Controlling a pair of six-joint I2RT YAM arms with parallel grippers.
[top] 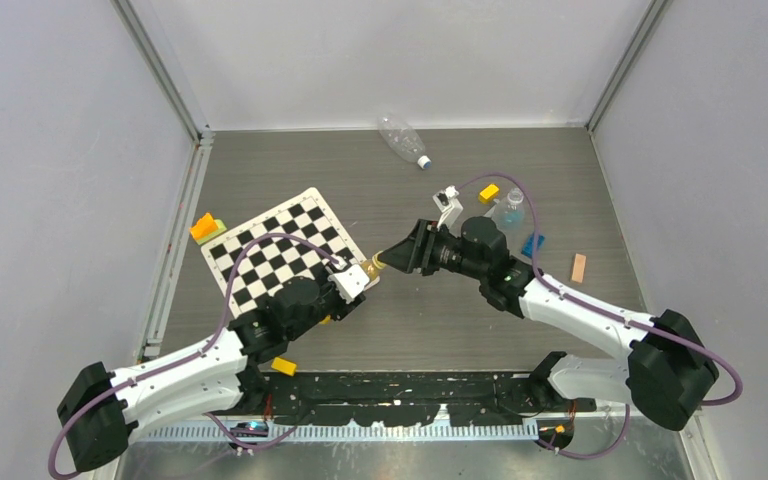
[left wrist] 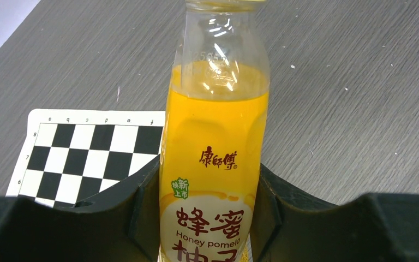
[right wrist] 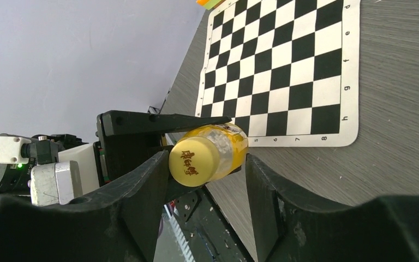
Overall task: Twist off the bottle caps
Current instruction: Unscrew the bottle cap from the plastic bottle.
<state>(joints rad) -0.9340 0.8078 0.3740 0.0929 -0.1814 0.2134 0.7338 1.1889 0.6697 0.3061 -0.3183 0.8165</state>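
The left end effector (left wrist: 213, 215) is pinched on the lower body of the yellow-orange bottle (left wrist: 215, 136), one black finger (left wrist: 142, 210) pressed against each side of the label. It holds the bottle lifted off the worktop (top: 410, 325), near the middle and just past the right corner of the chessboard mat (top: 280, 245), with the neck pointing towards the right arm.

The right end effector (right wrist: 196, 180) is spread around the yellow cap (right wrist: 193, 162), which sits on the bottle (its printed top faces the wrist camera). The cap lies between the two fingers; one finger (right wrist: 147, 185) is at its edge and the other stands clear with a gap, so the jaws are not closed on it.

A clear bottle (top: 401, 137) lies on its side at the far edge of the worktop, its pale cap (top: 424, 162) on. A second clear bottle (top: 510, 210) stands beside the right arm, near a yellow block (top: 489, 192) and a blue block (top: 532, 245).
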